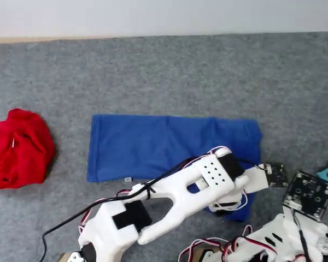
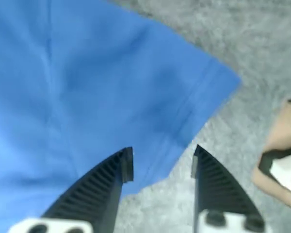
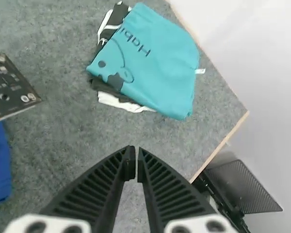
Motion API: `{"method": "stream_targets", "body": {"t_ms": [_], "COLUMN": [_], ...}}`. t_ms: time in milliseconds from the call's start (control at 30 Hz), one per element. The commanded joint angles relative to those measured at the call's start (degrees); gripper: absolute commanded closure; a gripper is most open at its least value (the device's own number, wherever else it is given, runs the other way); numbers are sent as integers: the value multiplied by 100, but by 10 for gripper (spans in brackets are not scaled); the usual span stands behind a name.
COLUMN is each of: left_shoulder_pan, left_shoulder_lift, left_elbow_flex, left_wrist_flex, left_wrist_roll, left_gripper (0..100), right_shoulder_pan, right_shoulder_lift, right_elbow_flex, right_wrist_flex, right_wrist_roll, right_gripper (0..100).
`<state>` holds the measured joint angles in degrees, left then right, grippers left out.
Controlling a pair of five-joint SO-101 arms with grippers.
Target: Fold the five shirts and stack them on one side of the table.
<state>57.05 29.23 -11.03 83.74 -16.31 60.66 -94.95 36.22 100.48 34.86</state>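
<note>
Blue shirt (image 1: 153,144) lies flat in the middle of the table (image 1: 208,71) with the left hand (image 2: 162,160) spread over its corner, so I'd go low and pinch every layer before folding.

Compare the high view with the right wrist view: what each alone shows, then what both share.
High view adds the crumpled red shirt and the left arm over the blue shirt. Right wrist view adds the right gripper, shut, and dark and white clothes under the teal shirt. Both share the blue shirt, the teal shirt and the grey table.
</note>
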Motion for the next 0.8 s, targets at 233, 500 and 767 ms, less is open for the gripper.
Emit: {"method": "stream_targets", "body": {"t_ms": [233,500,767], "left_shoulder_pan": [-624,-659,-651], "left_shoulder_lift": [475,932,1152], "left_elbow_flex": [-1402,-1657,-1622], "left_wrist_flex": [132,132,167], "left_wrist_roll": [-88,-79,-79], "left_gripper": [797,797,797], "right_shoulder_pan": [13,13,13], "right_shoulder_lift": [-13,-13,4], "right_elbow_flex": [141,264,264], "right_wrist_flex": [-374,-567,-585], "right_wrist_roll": [53,246,264], "right_gripper": [988,988,988]}}
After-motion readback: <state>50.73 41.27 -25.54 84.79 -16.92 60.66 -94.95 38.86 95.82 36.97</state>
